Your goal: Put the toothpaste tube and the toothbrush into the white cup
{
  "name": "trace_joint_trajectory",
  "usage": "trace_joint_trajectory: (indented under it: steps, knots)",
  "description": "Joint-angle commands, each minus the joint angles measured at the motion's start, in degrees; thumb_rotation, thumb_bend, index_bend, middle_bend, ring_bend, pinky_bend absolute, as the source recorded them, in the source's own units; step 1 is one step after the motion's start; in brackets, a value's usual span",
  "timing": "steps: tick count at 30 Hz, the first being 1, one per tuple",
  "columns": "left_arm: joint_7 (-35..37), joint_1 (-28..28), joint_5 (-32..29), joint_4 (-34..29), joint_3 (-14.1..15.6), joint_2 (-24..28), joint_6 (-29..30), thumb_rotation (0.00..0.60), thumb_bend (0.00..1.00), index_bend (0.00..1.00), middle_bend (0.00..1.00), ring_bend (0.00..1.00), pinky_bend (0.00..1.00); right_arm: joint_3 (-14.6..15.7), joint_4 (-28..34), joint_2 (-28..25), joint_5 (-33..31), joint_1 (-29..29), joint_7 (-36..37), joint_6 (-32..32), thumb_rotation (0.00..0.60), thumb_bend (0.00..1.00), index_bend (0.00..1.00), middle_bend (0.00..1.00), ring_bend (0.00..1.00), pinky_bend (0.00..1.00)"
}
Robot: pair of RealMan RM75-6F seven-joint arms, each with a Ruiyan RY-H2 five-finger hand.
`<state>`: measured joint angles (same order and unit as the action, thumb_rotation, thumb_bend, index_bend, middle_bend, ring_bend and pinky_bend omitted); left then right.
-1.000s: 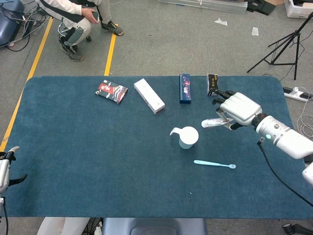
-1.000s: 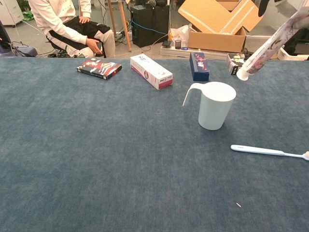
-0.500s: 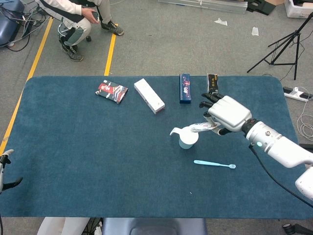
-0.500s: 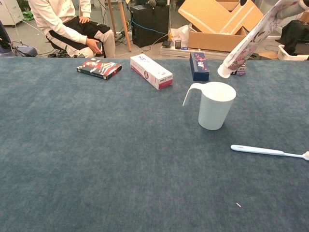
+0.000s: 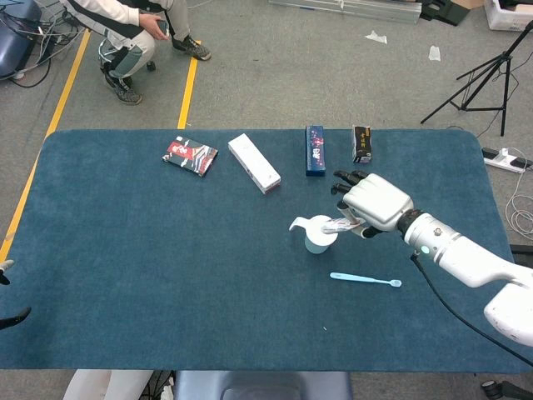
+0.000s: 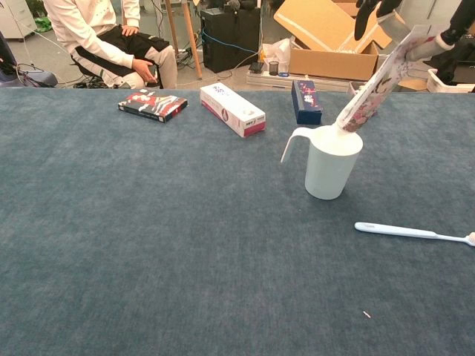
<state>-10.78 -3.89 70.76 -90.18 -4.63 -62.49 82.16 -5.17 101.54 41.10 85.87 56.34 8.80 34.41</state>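
The white cup [image 5: 317, 239] [image 6: 329, 170] stands upright right of the table's middle, handle pointing left. My right hand [image 5: 372, 203] [image 6: 377, 12] grips the patterned toothpaste tube [image 5: 340, 224] [image 6: 375, 83] by its flat end. The tube slants down to the left, and its cap end dips just inside the cup's rim. The light blue toothbrush [image 5: 365, 279] [image 6: 412, 233] lies flat on the cloth, in front of the cup and to its right. Of my left hand [image 5: 10, 315] only spread fingertips show at the left edge, holding nothing.
Along the far side lie a red and black box [image 5: 190, 157], a white box [image 5: 254, 162], a blue box [image 5: 314, 150] and a small dark box [image 5: 361, 143]. A person [image 5: 125, 33] sits beyond the table. A tripod [image 5: 491, 75] stands at the far right.
My right hand carried the toothpaste tube left and down, from beside the cup to over it, until the cap end entered the rim. My left hand slid almost out of view.
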Motion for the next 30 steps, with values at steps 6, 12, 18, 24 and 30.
trace_joint_trajectory:
  steps: [6,12,18,24,30]
  knots:
    - [0.92,0.37,0.11,0.61,0.11,0.00,-0.33,0.600,0.00,0.19,0.40,0.25,0.24,-0.33,-2.02,2.67,-0.85,-0.39,-0.25,-1.72,0.600,0.32,0.78,0.26,0.00,0.18]
    - [1.75,0.62,0.11,1.35,0.19,-0.30,-0.67,0.600,0.00,0.19,0.40,0.25,0.24,-0.22,-4.05,5.09,-0.80,-0.47,0.35,-2.94,0.600,0.32,0.78,0.26,0.00,0.18]
    - [2.66,0.97,0.22,2.07,0.19,-0.53,-0.67,0.600,0.00,0.19,0.40,0.25,0.24,-0.08,-5.85,7.19,-0.63,-0.37,1.08,-3.98,0.600,0.32,0.78,0.26,0.00,0.18]
    - [3.19,1.27,0.29,2.45,0.17,-0.70,-0.66,0.600,0.00,0.19,0.40,0.25,0.24,0.07,-7.25,9.04,-0.47,-0.07,1.64,-4.98,0.600,0.32,0.78,0.26,0.00,0.18]
    - [3.24,1.16,0.62,2.57,0.01,-0.92,-0.72,0.600,0.00,0.19,0.40,0.25,0.24,0.15,-8.99,11.05,-0.37,0.27,2.87,-5.70,0.600,0.32,0.78,0.26,0.00,0.18]
